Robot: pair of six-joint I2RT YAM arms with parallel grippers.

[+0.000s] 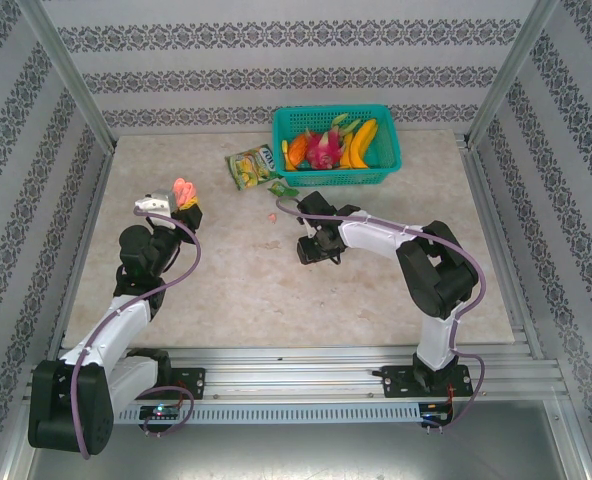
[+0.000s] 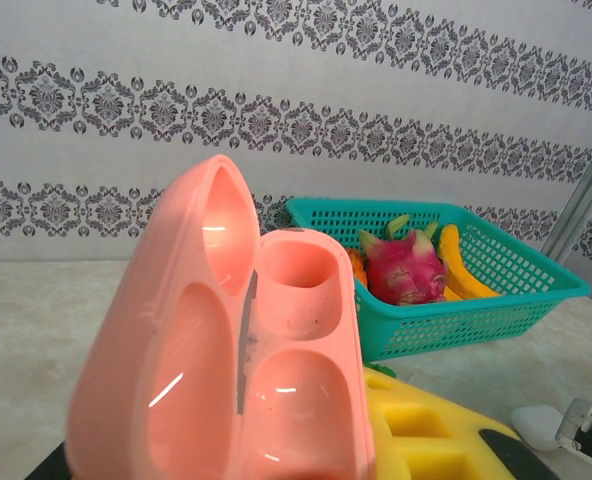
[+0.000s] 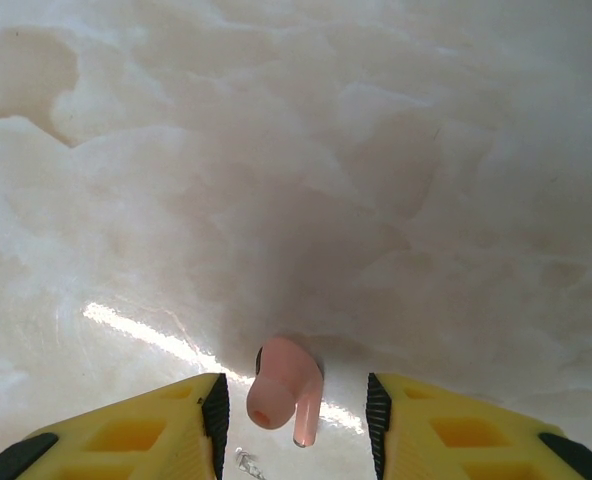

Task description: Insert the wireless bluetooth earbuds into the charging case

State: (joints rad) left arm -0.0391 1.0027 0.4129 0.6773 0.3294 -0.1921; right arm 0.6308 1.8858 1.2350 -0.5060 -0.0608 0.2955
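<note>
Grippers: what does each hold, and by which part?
The left gripper holds the open pink case by its lower end. The right gripper holds nothing; its open jaws flank a pink earbud without touching.

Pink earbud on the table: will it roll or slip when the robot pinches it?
Probably slippery: the pink earbud looks glossy and rounded, so it may squirt from the open right gripper. Tiny, so likely light and easily nudged. Its stem should stop it rolling far.
</note>
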